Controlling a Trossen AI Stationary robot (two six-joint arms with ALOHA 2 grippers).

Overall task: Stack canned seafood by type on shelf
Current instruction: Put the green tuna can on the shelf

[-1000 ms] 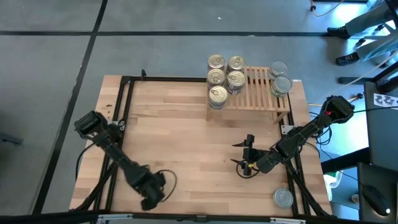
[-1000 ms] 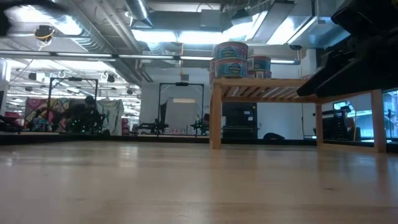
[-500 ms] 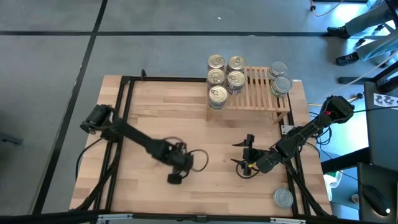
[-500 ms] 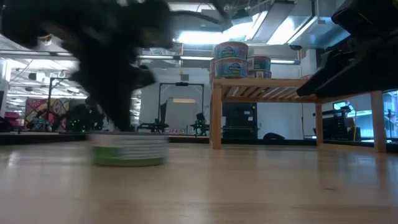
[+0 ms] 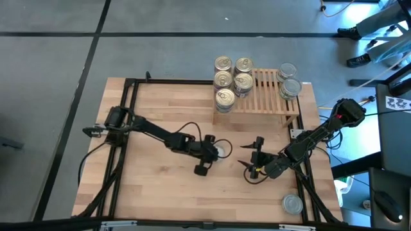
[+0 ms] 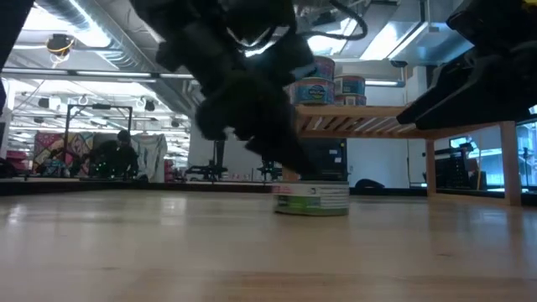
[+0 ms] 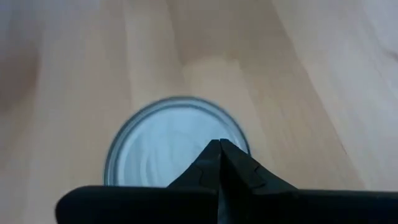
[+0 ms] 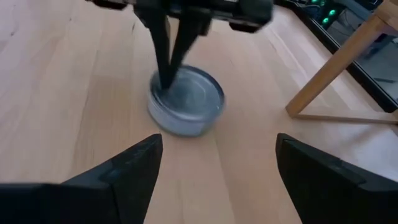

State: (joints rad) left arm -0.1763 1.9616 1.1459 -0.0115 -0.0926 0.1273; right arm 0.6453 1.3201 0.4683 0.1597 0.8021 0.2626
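Observation:
A flat tin with a plain silver top [image 5: 223, 149] stands on the table near its middle, also seen in the low view [image 6: 311, 200] and the right wrist view [image 8: 187, 101]. My left gripper [image 5: 216, 153] is shut, its tips on that tin's top. My right gripper [image 5: 254, 164] waits open just to the tin's right, nothing between its fingers. The shelf [image 5: 264, 97] stands at the far right. It carries gold-topped tins [image 5: 232, 81] stacked on its left end and silver-topped tins [image 5: 289, 81] on its right end. My left gripper presses its shut fingertips [image 8: 166, 79] on the tin's silver top, just inside the rim [image 7: 231, 138] on the side toward the arm. The fingers slant down from the table's left. The tin stands flat on the table.
One more silver-topped tin [image 5: 293, 204] sits at the near right corner, behind my right arm. The shelf's legs [image 6: 291, 159] stand beyond the tin. Bare wooden table [image 5: 160, 109] lies to the left and far left.
My left gripper has swept from the near left corner toward the table's middle, going right and farther away, and its wrist has rolled. The silver-topped tin has slid along the table with it, staying flat. My right gripper has kept still.

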